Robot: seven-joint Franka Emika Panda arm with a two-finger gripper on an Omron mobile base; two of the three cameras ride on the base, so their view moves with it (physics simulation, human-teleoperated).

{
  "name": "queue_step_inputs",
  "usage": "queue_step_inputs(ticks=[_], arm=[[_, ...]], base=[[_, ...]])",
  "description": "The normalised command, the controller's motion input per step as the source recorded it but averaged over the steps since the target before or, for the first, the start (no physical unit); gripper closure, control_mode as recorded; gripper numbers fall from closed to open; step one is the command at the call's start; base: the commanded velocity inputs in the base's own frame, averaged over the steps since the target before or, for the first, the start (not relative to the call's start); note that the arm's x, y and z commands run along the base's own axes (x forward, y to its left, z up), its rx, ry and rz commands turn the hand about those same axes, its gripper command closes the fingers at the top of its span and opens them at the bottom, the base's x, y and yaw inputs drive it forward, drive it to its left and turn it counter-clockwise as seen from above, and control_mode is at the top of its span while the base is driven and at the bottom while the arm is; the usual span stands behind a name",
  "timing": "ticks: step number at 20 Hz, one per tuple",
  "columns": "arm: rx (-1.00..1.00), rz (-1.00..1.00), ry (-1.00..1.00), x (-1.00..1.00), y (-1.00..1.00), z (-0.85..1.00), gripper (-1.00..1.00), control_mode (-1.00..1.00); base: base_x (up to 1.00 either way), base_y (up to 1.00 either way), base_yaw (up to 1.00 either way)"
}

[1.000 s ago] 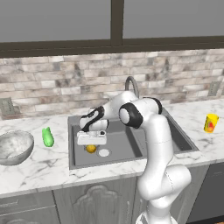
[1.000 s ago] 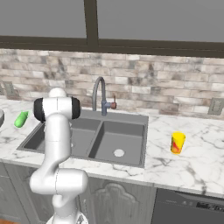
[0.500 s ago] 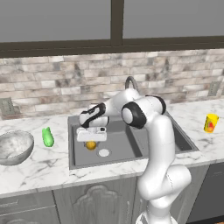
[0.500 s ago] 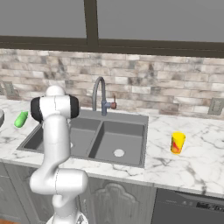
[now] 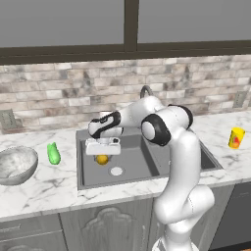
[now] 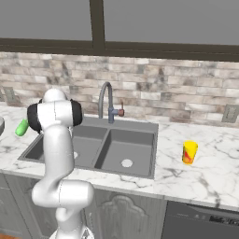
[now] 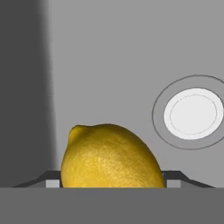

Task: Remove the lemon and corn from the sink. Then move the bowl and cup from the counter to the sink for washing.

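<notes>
Claw [image 5: 102,155] closed on the lemon, holding it above the floor of the sink's [image 5: 147,166] left basin near the drain [image 7: 190,113]. Best practice: descend fully, centre the fruit, then close gently.

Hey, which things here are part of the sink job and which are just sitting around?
Part of the job:
- lemon, in the sink, between the closed claw tips
- corn, on the counter
- bowl
- cup

Just there:
- faucet
- wall outlet
- window
</notes>
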Motion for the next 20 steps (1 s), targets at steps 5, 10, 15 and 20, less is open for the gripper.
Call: queue_step_inputs(ticks=[5, 10, 15, 20], arm=[[0.0, 0.0, -0.03, -0.25, 0.0, 0.34, 1.0, -1.0], [0.0, 0.0, -0.08, -0.27, 0.0, 0.33, 1.0, -1.0], [0.0, 0.0, -0.11, -0.29, 0.03, 0.29, 1.0, -1.0], [0.0, 0.0, -0.16, -0.25, 0.12, 0.2, 1.0, -1.0]], base=[[0.0, 0.0, 0.0], [0.0, 0.0, 0.0], [0.0, 0.0, 0.0], [0.0, 0.0, 0.0]])
